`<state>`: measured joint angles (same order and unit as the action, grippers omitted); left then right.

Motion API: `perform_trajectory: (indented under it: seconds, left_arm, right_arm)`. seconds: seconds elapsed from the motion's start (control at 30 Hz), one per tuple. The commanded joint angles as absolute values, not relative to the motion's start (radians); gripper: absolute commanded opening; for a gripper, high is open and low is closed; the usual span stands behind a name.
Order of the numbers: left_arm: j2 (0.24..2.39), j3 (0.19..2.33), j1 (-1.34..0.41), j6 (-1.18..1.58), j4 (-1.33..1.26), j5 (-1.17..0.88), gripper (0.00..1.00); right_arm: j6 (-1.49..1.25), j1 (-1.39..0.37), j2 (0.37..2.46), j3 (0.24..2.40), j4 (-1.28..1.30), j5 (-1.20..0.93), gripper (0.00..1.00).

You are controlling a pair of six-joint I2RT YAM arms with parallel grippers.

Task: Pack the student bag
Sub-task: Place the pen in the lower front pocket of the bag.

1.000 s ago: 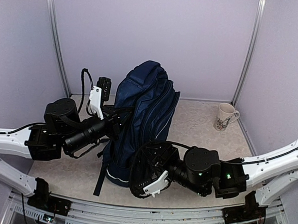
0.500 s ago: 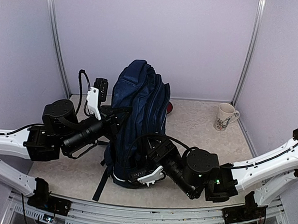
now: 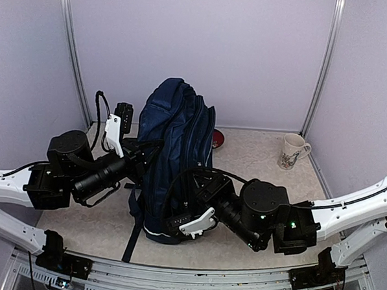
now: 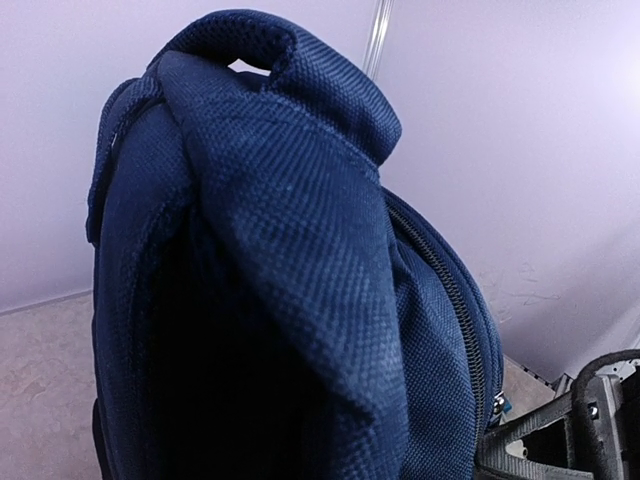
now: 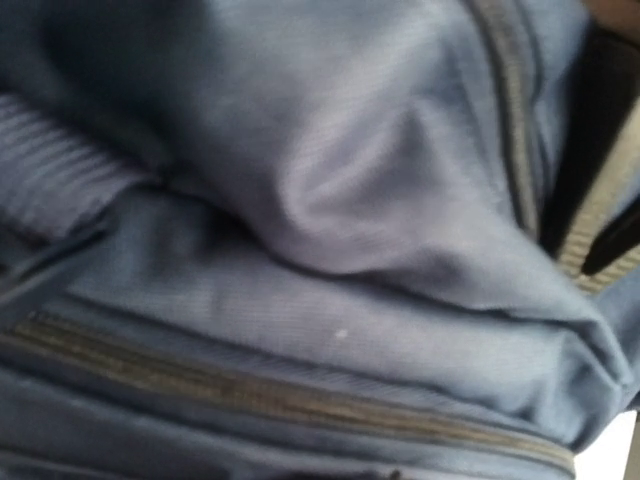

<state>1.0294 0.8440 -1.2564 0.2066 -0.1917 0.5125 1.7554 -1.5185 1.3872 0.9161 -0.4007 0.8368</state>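
Right gripper (image 3: 184, 221) is at the front of the student bag (image 3: 177, 144), about halfway up. Its wrist view is all blurred fabric, but the jaws are part open. Bag stands upright mid table (image 3: 263, 171), with the left gripper (image 3: 139, 158) at its left flank, jaw state hidden. Soft, floppy fabric, probably light and tippy. I'd grab the top loop (image 4: 240, 45) or along the zip (image 4: 452, 300). Mug (image 3: 292, 151) sits far right.

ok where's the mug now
In the top view the mug stands at the far right corner of the table, beside the metal post, apart from the student bag in the middle.
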Motion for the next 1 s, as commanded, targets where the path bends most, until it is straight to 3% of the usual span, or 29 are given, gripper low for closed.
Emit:
perform_trajectory:
  seconds: [0.0,0.33,0.43,0.83,0.97]
  left_arm:
    - [0.986,0.897,-1.258,0.173,-0.245,0.449,0.00]
    - [0.994,0.919,-1.245,0.172,-0.223,0.433,0.00]
    - [1.001,0.920,-1.243,0.171,-0.225,0.429,0.00]
    - [1.005,0.935,-1.237,0.159,-0.201,0.421,0.00]
    - [1.003,0.940,-1.219,0.132,-0.146,0.417,0.00]
  right_arm:
    - [1.680,-1.504,1.334,0.993,-0.372,0.788,0.34]
    - [1.616,-1.501,1.307,1.018,-0.330,0.705,0.47]
    - [1.609,-1.489,1.303,1.018,-0.316,0.704,0.47]
    - [1.435,-1.473,1.308,1.060,-0.131,0.597,0.00]
    - [1.256,-1.431,1.315,1.156,-0.091,0.510,0.00]
